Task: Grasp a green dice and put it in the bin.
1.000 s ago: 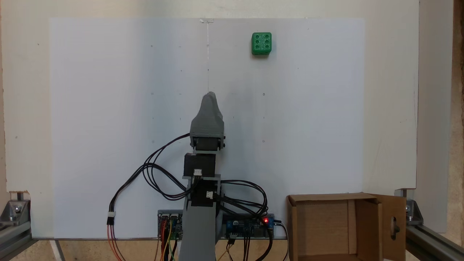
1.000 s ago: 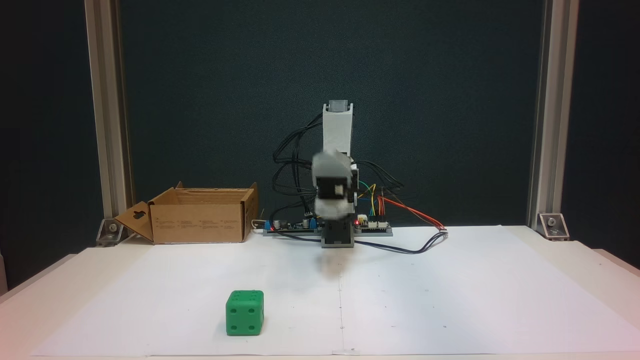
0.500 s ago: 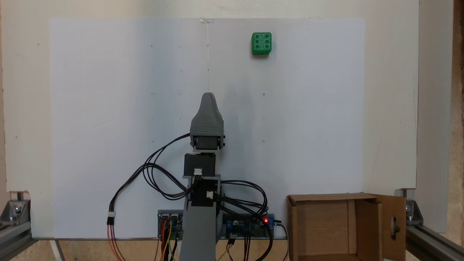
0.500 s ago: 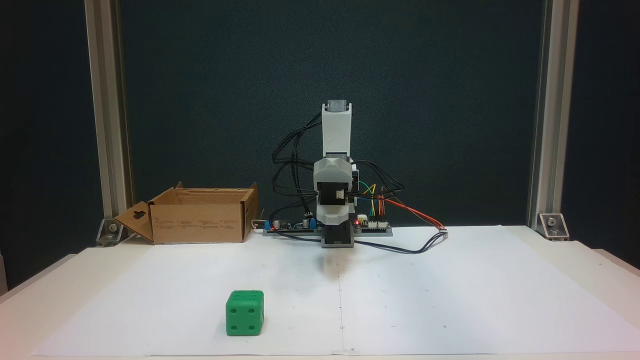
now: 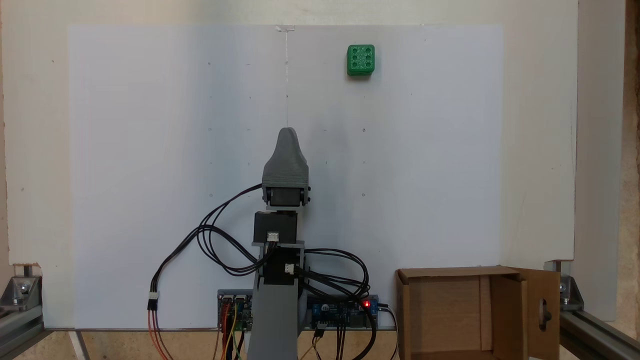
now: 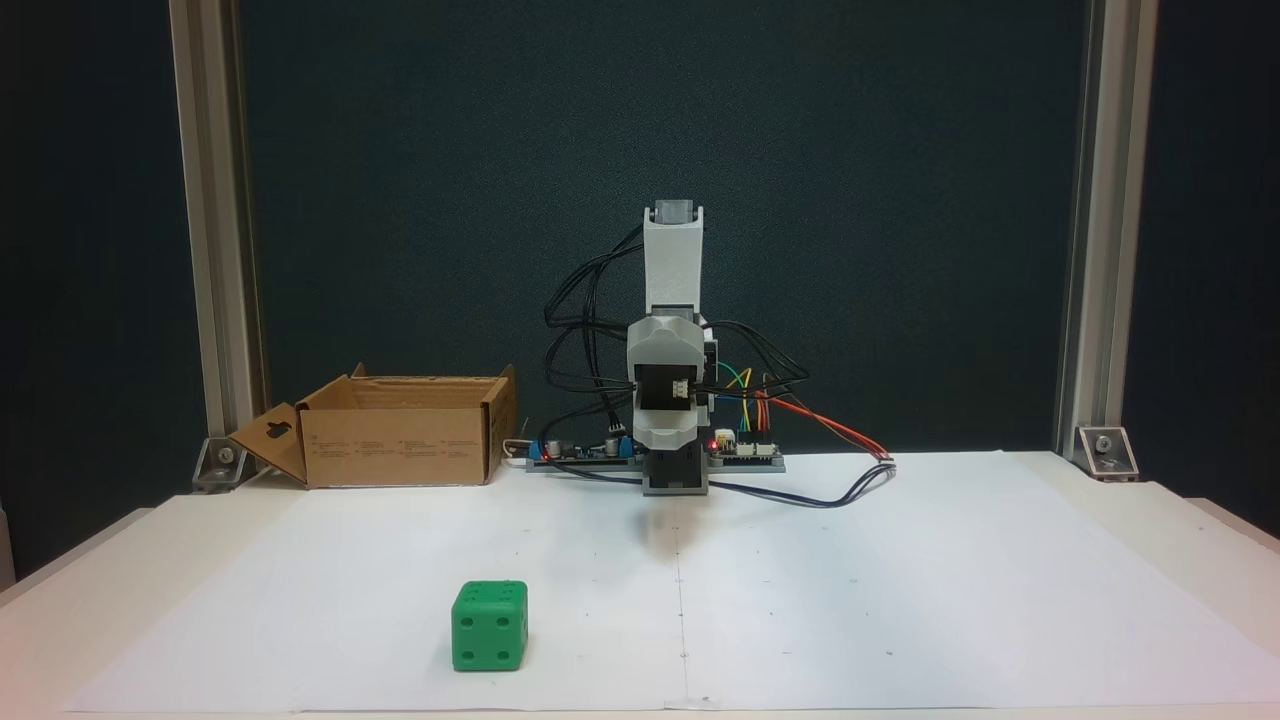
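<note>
Nothing has moved since half a second ago; only the arm's blur from a second ago is gone. In a fixed view, the bin [image 6: 400, 430] sits far left on the surface [image 6: 900, 600]. Near and left lies the green dice [image 6: 489, 626], well apart from both. At the middle hangs the gripper [image 6: 668, 440]; I cannot tell if it is wide or narrow.

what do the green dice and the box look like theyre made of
The green dice: apparently plastic, maybe 3D-printed; evenly bright green, matte, with rounded edges and recessed pips. The box: brown cardboard, dull and unglossy, with thin folded flaps and a keyhole-shaped cut-out in one flap; any corrugation is too small to make out.
</note>
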{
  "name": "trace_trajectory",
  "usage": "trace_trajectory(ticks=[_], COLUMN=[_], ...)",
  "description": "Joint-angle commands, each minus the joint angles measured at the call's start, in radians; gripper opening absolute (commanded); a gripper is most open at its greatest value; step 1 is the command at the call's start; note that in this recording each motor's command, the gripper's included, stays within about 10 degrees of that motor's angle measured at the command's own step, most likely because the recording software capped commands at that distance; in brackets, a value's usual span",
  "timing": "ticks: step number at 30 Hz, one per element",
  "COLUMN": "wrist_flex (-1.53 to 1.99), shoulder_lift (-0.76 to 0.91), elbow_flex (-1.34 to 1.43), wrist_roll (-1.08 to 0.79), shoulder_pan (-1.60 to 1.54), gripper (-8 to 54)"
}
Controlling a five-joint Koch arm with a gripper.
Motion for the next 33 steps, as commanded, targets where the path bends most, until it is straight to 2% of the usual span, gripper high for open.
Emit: trace_trajectory(ticks=[1, 12, 23, 27, 33], wrist_flex=[-0.011, 0.018, 0.776, 1.049, 1.443], shoulder_lift=[0.103, 0.101, 0.1, 0.095, 0.038], elbow_flex=[0.049, 0.031, -0.443, -0.655, -0.831], wrist_roll=[-0.044, -0.044, -0.032, 0.031, 0.078], shoulder_pan=[-0.002, -0.005, 0.044, 0.071, 0.083], gripper=[44.2, 42.4, 42.5, 42.4, 42.4])
